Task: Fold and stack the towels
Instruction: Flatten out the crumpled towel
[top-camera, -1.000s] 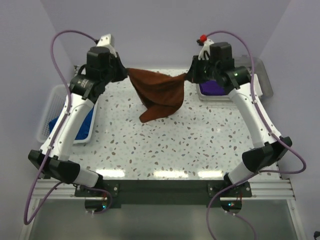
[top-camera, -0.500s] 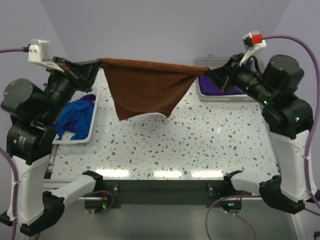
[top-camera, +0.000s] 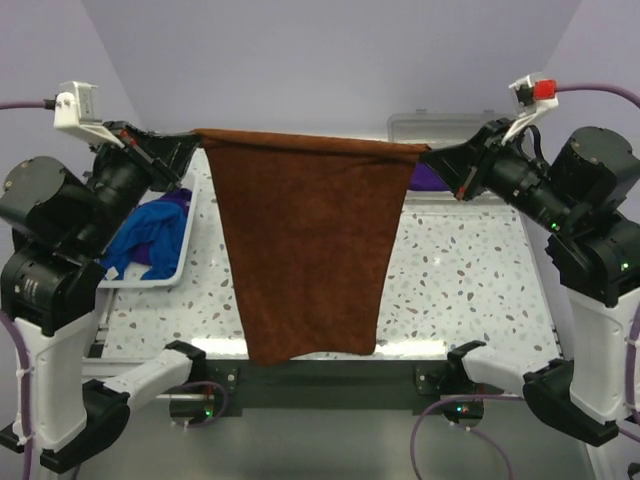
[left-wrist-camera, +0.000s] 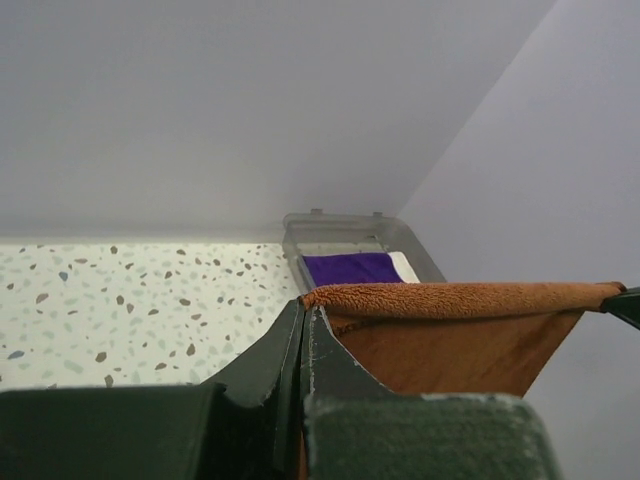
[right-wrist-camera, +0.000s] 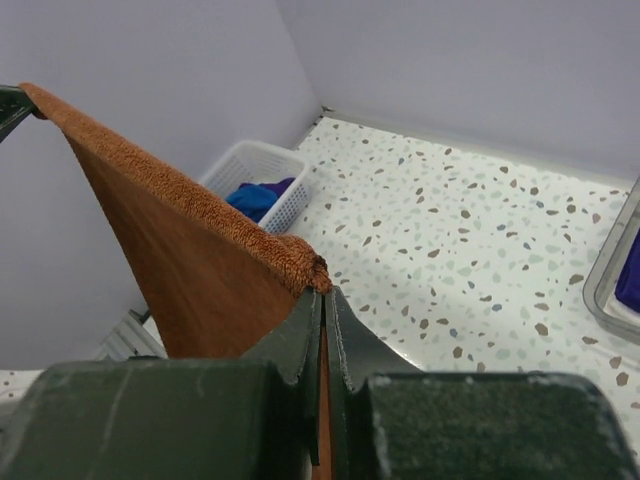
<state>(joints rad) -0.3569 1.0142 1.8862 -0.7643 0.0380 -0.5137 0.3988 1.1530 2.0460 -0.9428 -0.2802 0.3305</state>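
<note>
A brown towel (top-camera: 305, 245) hangs spread out high above the table, stretched taut between both grippers. My left gripper (top-camera: 192, 137) is shut on its top left corner (left-wrist-camera: 310, 297). My right gripper (top-camera: 428, 153) is shut on its top right corner (right-wrist-camera: 318, 272). The towel's lower edge hangs down near the table's front edge. A folded purple towel (left-wrist-camera: 352, 268) lies in the clear bin (top-camera: 440, 124) at the back right. Blue and purple towels (top-camera: 150, 232) lie crumpled in the white basket (top-camera: 172, 270) at the left.
The speckled table (top-camera: 460, 270) shows to the right of the hanging towel. The white basket (right-wrist-camera: 255, 168) stands at the table's left edge and the clear bin (left-wrist-camera: 335, 225) at the back right corner. Purple walls surround the table.
Both grippers have risen and pulled apart. The brown towel went from a bunched drape low over the table to a flat sheet hanging full length.
</note>
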